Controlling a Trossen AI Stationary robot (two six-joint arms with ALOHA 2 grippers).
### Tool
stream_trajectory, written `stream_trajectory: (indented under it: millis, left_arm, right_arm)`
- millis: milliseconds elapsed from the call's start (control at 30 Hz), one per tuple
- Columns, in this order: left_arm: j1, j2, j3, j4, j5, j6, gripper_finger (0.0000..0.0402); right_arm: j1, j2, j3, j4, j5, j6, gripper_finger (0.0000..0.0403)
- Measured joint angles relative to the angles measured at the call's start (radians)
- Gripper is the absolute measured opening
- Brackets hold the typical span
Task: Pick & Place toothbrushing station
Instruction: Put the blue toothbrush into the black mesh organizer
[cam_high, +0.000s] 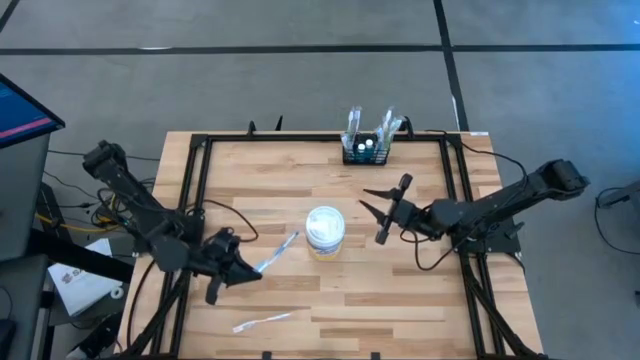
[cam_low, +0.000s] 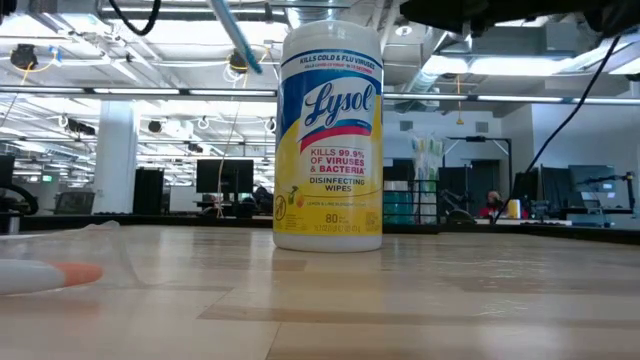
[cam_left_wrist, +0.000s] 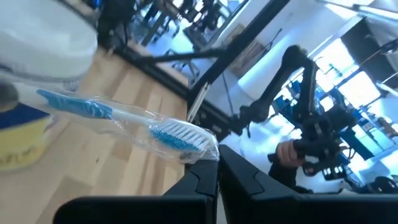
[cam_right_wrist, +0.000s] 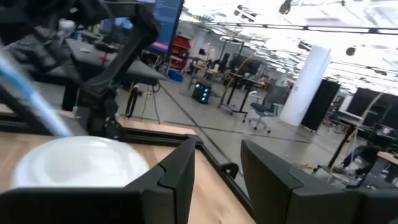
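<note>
My left gripper (cam_high: 243, 268) is shut on a blue toothbrush in a clear wrapper (cam_left_wrist: 124, 121), left of the white wipes tub (cam_high: 325, 230) at the table's middle. The brush's handle (cam_high: 285, 246) reaches toward the tub. My right gripper (cam_high: 372, 212) stands open just right of the tub, nothing between its fingers; the tub's lid (cam_right_wrist: 81, 163) lies ahead of it. The toothbrushing station (cam_high: 367, 150), a small black rack holding several wrapped brushes, stands at the table's far edge. My left gripper pinches the wrapper's end beside the bristle head (cam_left_wrist: 206, 151) between its two shut fingers (cam_left_wrist: 242, 177). The fingers come roughly level from the table's left. The brush is lifted clear of the table, and its handle (cam_low: 238, 40) slants away toward the tub.
A second wrapped toothbrush (cam_high: 262, 321) lies flat near the table's front edge, left of centre. A black frame rail (cam_high: 200, 180) runs round the tabletop. Bare wood lies between the tub and the rack.
</note>
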Motion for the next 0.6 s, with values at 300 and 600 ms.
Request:
stream_trajectory:
  millis: [300, 600]
  left_arm:
    - [0.060, -0.046, 0.000, 0.045, 0.016, 0.098, 0.0000]
    - [0.224, -0.045, 0.000, 0.109, 0.187, 0.138, 0.0000]
  right_arm:
    - [0.042, 0.015, 0.053, -0.037, -0.030, 0.000, 0.0120]
    - [0.066, 0.199, 0.227, -0.049, -0.103, -0.105, 0.0120]
